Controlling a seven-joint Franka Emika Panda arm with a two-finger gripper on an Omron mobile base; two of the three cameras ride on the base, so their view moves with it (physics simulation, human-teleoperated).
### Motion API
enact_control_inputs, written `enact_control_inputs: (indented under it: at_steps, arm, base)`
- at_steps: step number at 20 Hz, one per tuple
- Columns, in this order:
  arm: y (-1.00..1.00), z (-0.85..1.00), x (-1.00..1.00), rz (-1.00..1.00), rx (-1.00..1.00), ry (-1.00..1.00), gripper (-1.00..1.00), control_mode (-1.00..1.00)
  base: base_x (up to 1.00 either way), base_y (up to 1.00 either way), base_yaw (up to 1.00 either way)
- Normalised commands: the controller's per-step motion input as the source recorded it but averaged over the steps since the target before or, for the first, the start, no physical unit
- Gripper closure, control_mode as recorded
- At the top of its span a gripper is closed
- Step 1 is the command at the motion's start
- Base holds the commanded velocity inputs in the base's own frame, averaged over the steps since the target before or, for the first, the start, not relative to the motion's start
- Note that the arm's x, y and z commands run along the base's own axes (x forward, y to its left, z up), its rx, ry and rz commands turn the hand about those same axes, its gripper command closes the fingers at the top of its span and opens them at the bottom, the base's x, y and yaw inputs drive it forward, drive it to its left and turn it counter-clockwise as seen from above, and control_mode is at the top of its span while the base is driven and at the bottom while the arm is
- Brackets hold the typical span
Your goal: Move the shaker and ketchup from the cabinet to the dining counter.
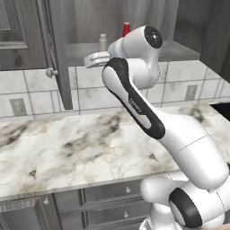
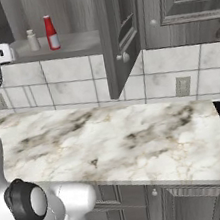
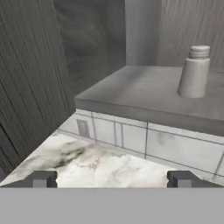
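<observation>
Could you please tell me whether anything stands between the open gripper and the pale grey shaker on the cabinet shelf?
Nothing visible does. In the hand view the open gripper faces the pale grey shaker, which stands upright on the open dark grey-brown wall cabinet's shelf, with bare shelf in front. The slim red ketchup bottle stands beside it, not ahead.

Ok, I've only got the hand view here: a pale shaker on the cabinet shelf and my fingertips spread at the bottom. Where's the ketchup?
Observer: The ketchup stands upright on the same shelf of the cabinet, just beside the shaker and apart from it, on the side your view cuts off.
Operator: Are the cabinet doors out of the way?
Observer: Both doors are swung open; the right base view shows one door hanging out over the worktop.
Operator: Is the gripper inside the cabinet yet?
Observer: No. In the left base view the gripper, open and empty, sits just in front of the shelf edge.
</observation>
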Motion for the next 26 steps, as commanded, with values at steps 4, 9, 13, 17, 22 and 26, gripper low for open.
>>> enact_control_inputs:
  at_steps: [4,9,13,17,22,26]
  arm:
    - [-0.9,0.35,0.54,-0.4,0.0,0.0,-1.0,-1.0]
    - [-0.79,0.22,0.17,-0.26,0.0,0.0,-1.0,-1.0]
    - [-0.95,0.26,0.09,-0.15,0.06,0.0,-1.0,-1.0]
    - [-0.6,0.1,0.09,-0.02,0.09,-0.03,-1.0,-1.0]
    - [-0.05,-0.01,0.32,0.01,0.0,0.0,-1.0,-1.0]
    - [0.03,0.0,0.53,0.06,0.0,-0.05,-1.0,-1.0]
  base:
    - [0.0,0.0,0.0]
    - [0.0,0.0,0.0]
    - [0.0,0.0,0.0]
    - [0.0,0.0,0.0]
    - [0.0,0.0,0.0]
    - [0.0,0.0,0.0]
